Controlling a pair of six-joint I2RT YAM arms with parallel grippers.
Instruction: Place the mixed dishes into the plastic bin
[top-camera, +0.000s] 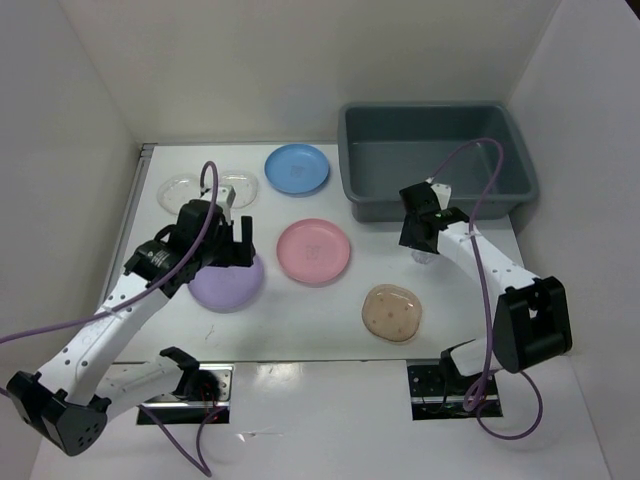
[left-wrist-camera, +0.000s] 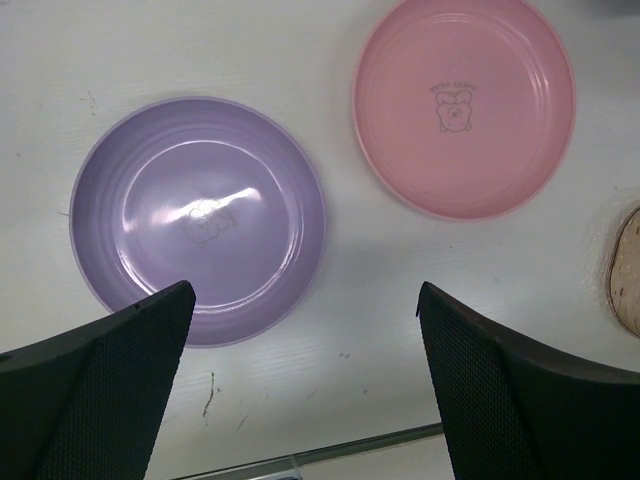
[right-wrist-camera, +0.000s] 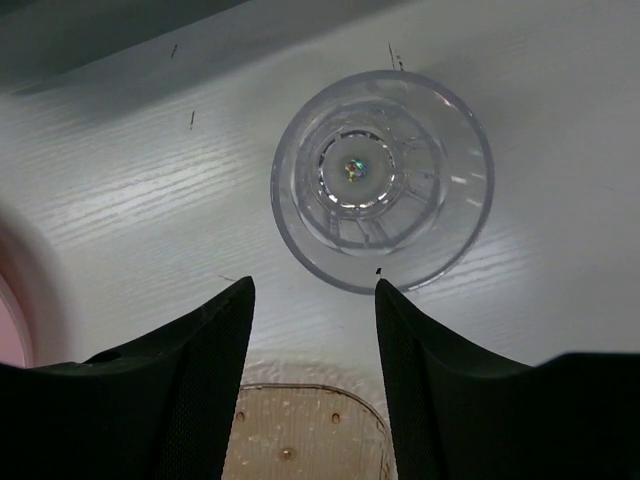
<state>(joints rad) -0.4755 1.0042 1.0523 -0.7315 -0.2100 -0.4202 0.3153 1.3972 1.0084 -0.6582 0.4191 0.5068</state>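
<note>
Left gripper (left-wrist-camera: 305, 290) jaws wide apart over lavender plate (left-wrist-camera: 200, 220), near left. Right gripper (right-wrist-camera: 313, 287) jaws apart, holding nothing, above upright clear cup (right-wrist-camera: 382, 180). Pink plate (top-camera: 313, 251), blue plate (top-camera: 297, 168), tan speckled plate (top-camera: 391, 312) on table (top-camera: 330, 325); grey bin (top-camera: 440, 206) far right.

Six small round shallow plates lie on the one white tabletop (top-camera: 300, 322), each of a different sort but for the clear pair: one blue plastic plate (top-camera: 297, 168), one pink plastic plate (top-camera: 313, 251), one lavender plastic plate (top-camera: 228, 285), one tan speckled plate (top-camera: 391, 312), and two clear plastic plates, the first (top-camera: 180, 190) and the second (top-camera: 241, 186) side by side. That makes four opaque and two transparent. There is one clear round plastic cup (right-wrist-camera: 382, 180), seen from above. One grey rectangular plastic bin (top-camera: 380, 207) is present. Two white robot arms carry one black pincer each, left pincer (left-wrist-camera: 305, 300) and right pincer (right-wrist-camera: 312, 288), two in all.
</note>
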